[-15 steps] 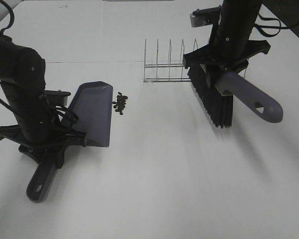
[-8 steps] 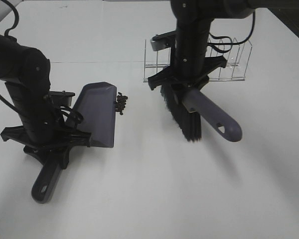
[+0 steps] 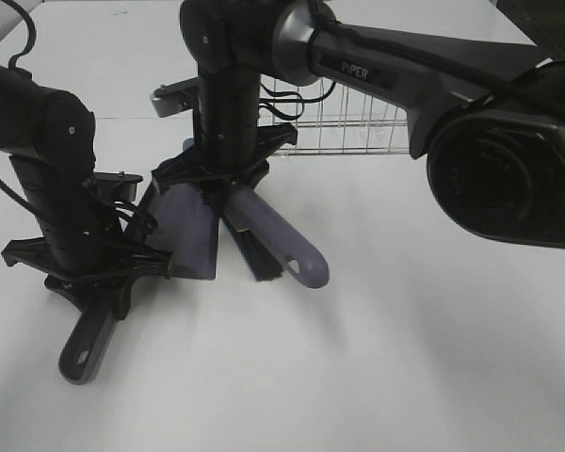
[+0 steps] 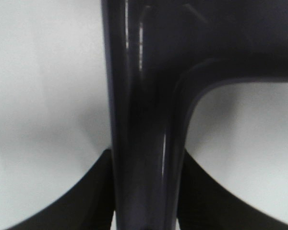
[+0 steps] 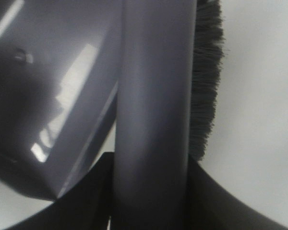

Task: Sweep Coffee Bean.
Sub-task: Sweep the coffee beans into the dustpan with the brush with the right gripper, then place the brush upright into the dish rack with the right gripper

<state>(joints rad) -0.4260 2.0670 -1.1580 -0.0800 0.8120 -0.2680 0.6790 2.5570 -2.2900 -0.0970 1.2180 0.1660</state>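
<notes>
right arm reaches across the middle and blocks the view of the dustpan (image 3: 184,224) mouth. right end effector (image 3: 224,179) is clamped on the brush (image 3: 282,247) handle; the right wrist view shows the handle pinched between both jaws (image 5: 151,191). the bristles (image 3: 256,262) are down on the worktop (image 3: 405,358), right at the pan's open edge, with the brush handle pointing out toward the camera.

left end effector (image 3: 89,275) is closed tight on the dustpan handle, which the left wrist view also shows running between the jaws (image 4: 144,191). the pan lies flat on the worktop.

coffee beans: can't see them in the high view, arm and brush cover the pan's lip. one dark speck (image 5: 21,55) on the pan's inner face may be a bean, too blurred to call.

behind them is a wire rack (image 3: 353,127), partly hidden by the right arm's upper link.

count: 1 dustpan, 1 brush, 1 wire rack, 2 arms.
</notes>
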